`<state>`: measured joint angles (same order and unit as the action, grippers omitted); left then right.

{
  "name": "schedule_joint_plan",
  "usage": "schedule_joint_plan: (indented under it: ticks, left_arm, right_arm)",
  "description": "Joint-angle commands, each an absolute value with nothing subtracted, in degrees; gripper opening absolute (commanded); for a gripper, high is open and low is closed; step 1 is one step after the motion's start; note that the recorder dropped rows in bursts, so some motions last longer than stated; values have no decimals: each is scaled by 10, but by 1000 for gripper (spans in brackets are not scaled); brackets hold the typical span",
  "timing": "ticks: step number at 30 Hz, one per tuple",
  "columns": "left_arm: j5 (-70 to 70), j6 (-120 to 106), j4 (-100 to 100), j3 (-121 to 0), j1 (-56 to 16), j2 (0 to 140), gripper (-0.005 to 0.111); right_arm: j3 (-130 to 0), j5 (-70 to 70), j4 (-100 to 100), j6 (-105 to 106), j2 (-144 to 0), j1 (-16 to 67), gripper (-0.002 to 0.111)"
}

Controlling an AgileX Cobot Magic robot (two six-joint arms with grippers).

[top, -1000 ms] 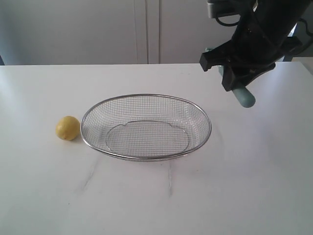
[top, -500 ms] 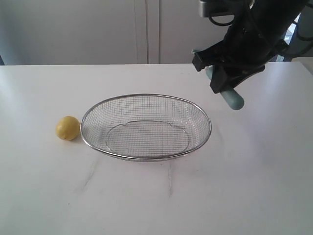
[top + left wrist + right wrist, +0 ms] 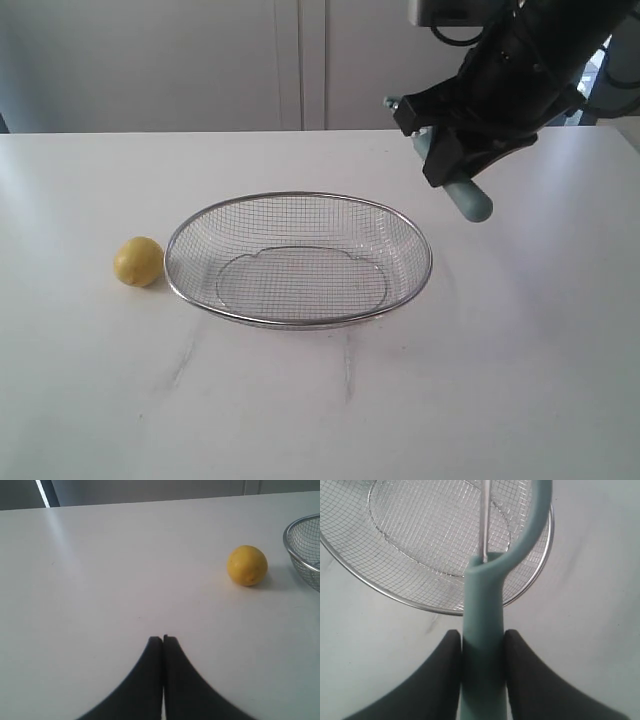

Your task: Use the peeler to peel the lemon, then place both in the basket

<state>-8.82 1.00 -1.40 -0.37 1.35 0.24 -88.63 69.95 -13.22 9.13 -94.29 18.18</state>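
The right claw (image 3: pixel 482 639) clamps the peeler (image 3: pixel 482 595) by its teal handle, in the air over the right rim of the wire basket (image 3: pixel 300 323). The lemon (image 3: pixel 138 261) sits on the worktop (image 3: pixel 500 400) just beside the left rim, not touching. The left claw (image 3: pixel 163 639) is closed and empty over bare surface nearby.

Only the basket (image 3: pixel 300 325) stands just beside the lemon (image 3: pixel 138 261); open table (image 3: pixel 80 380) surrounds its other sides.

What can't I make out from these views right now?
- Peeler head: cut off by the frame edge in the right wrist view; mostly hidden by the right claw in the exterior view.
- Lemon underside: against the table, exterior and left wrist views.
- Left claw: outside the exterior view.
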Motion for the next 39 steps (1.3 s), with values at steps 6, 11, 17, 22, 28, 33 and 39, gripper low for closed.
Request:
schedule_joint_plan:
  ticks: [6,11,17,22,28,33,39]
  left_arm:
    - [-28,18,-36,0,16,0,0]
    - [-3,18,-39,0,16,0,0]
    - [6,18,-39,0,16,0,0]
    - [10,16,-50,-22,16,0,0]
    - [-23,14,-50,-74,16,0,0]
    - [-46,13,-49,-113,16,8,0]
    - [-42,13,-42,-148,16,41,0]
  right_arm:
    - [-886,700,-135,103,-937,171,0]
    - [-886,700,-135,105,-937,171,0]
    - [-886,700,-135,118,-937,171,0]
    - [-886,700,-135,118,-937,171,0]
    - [-886,700,-135,118,-937,171,0]
    - [-886,700,-135,118,-937,171,0]
    - [-886,700,-135,118,-937,171,0]
